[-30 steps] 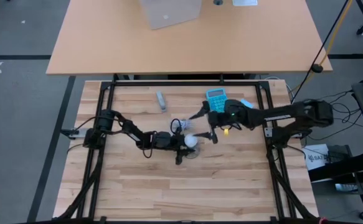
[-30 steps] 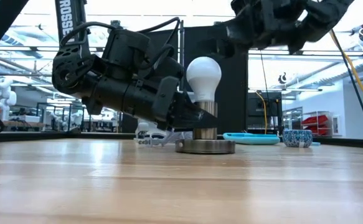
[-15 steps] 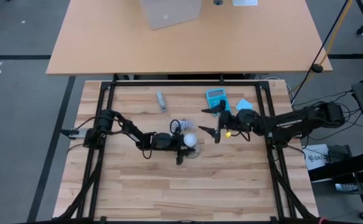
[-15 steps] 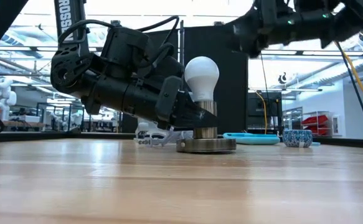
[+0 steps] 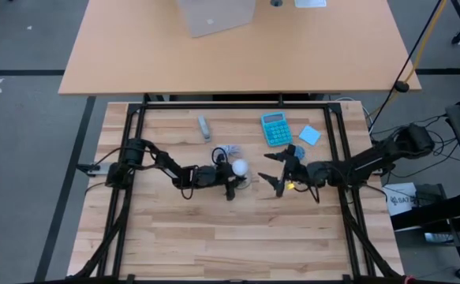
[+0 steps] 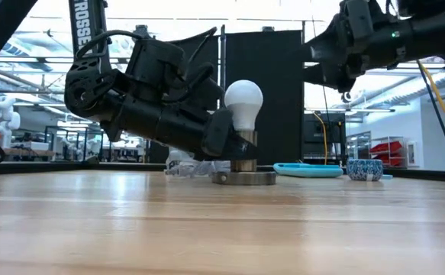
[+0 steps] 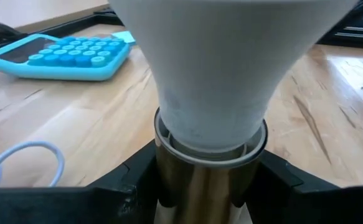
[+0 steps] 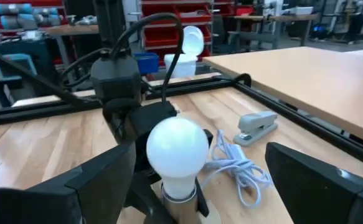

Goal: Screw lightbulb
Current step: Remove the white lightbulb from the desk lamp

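Observation:
The white lightbulb point(image 5: 238, 167) stands upright in a grey metal socket whose round base point(image 6: 243, 178) rests flat on the wooden table. It also shows in the low view point(image 6: 243, 103), the left wrist view point(image 7: 212, 62) and the right wrist view point(image 8: 177, 152). My left gripper point(image 5: 231, 183) lies low over the table, left of the bulb, and is shut on the socket's neck. My right gripper point(image 5: 277, 175) hangs open and empty to the right of the bulb, clear of it, fingers pointing at it. My left gripper pinches the socket's shiny metal neck point(image 7: 200, 180) between its two fingers point(image 7: 134, 183), just under the bulb's white collar. The fingers come nearly level from the table's left. The socket stands upright, its base on the table.
A white coiled cable point(image 5: 228, 154) lies just beyond the socket. A teal calculator point(image 5: 275, 128), a blue note pad point(image 5: 310, 135) and a grey stapler point(image 5: 204, 127) lie farther back. A black frame point(image 5: 237, 106) borders the table.
My right gripper, still open, has drawn back from the bulb toward the table's right and near edges. My left gripper has slid the socket with the bulb a little toward the far edge; the bulb has stayed upright.

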Available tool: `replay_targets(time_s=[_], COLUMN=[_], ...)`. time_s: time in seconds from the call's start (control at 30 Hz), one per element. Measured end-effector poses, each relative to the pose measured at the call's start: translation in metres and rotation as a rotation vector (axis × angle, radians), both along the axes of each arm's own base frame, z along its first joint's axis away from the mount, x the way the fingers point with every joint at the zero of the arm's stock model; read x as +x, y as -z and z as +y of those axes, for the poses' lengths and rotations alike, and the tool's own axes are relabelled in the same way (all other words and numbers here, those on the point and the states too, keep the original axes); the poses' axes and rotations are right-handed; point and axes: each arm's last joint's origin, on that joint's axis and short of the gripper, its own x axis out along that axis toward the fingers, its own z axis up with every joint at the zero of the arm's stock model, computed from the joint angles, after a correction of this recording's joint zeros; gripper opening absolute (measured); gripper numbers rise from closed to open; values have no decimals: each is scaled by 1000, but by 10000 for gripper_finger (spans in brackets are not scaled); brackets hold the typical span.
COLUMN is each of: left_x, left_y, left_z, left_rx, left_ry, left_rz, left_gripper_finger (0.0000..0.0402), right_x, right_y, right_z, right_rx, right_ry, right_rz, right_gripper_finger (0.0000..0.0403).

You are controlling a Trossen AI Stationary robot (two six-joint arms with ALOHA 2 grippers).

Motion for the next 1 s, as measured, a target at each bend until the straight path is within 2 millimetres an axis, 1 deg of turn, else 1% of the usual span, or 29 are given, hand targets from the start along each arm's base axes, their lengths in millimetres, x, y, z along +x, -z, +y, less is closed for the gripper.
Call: replay_targets(time_s=[0.07, 0.17, 0.33, 0.47, 0.6, 0.77, 0.87, 1.0], left_x=[0, 0, 1, 1, 1, 1, 1, 1], left_y=[0, -1, -2, -3, -4, -4, -4, -3], left_z=[1, 2, 2, 2, 2, 1, 1, 0], left_rx=[1, 1, -1, -1, -3, -10, -24, -24], left_ry=[-5, -9, -14, -17, -17, -18, -21, -19], left_rz=[-5, -19, -35, -43, -50, -53, -54, -41], left_gripper_finger=[182, 190, 228, 253, 260, 260, 260, 261], right_x=[0, 2, 8, 13, 29, 54, 62, 72], right_y=[0, 6, 15, 19, 22, 28, 32, 35], right_z=[2, 3, 4, 5, 9, 14, 14, 13], right_rx=[9, 20, 35, 42, 24, -33, -45, -47], right_ry=[13, 17, 20, 18, 18, 51, 101, 122], right_rz=[-6, 16, 14, 2, 29, 73, 84, 93], right_gripper_finger=[352, 352, 358, 377, 397, 397, 399, 399])
